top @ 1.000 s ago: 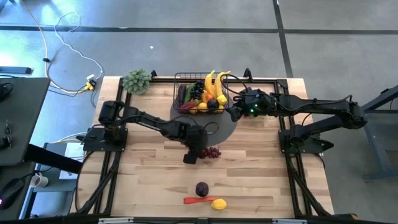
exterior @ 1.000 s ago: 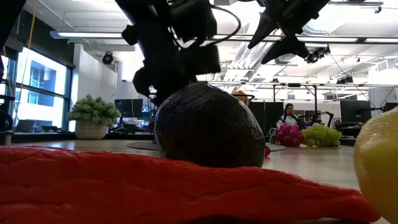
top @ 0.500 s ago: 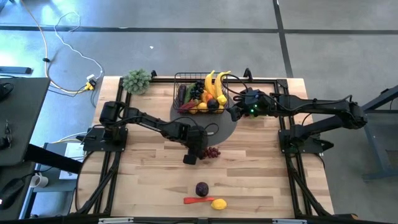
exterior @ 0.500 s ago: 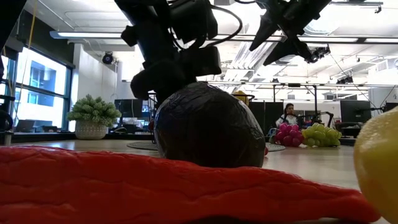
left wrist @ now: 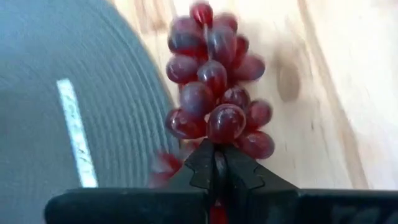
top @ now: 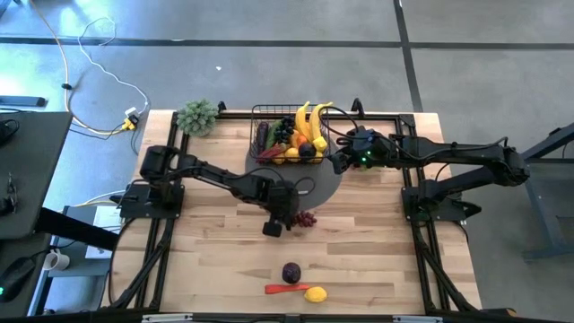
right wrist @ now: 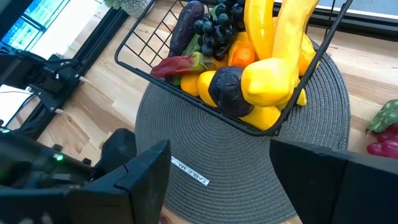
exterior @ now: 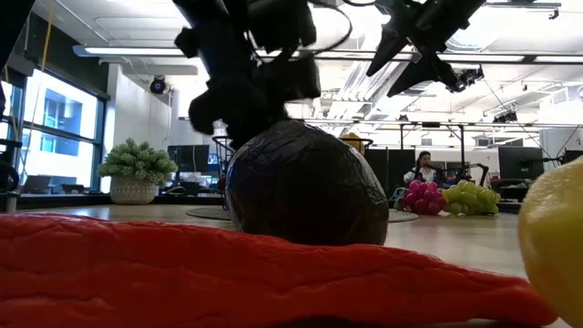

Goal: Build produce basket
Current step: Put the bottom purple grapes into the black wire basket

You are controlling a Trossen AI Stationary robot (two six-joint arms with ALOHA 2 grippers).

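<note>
My left gripper [left wrist: 214,163] is clamped shut on the red grapes [left wrist: 214,102], just ahead of it on the desk [top: 359,260]. Light, lumpy, floppy; I judge the stem end safest. Right gripper [top: 336,161] hangs open beside the basket [top: 289,135].

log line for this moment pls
left tool: shut on red grapes | right tool: open near basket | plum, chilli, lemon left

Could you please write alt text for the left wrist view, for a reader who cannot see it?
The left gripper has its dark fingers shut at the near end of a bunch of red grapes. The bunch lies on the pale wooden table, beside the edge of a grey woven mat.
</note>
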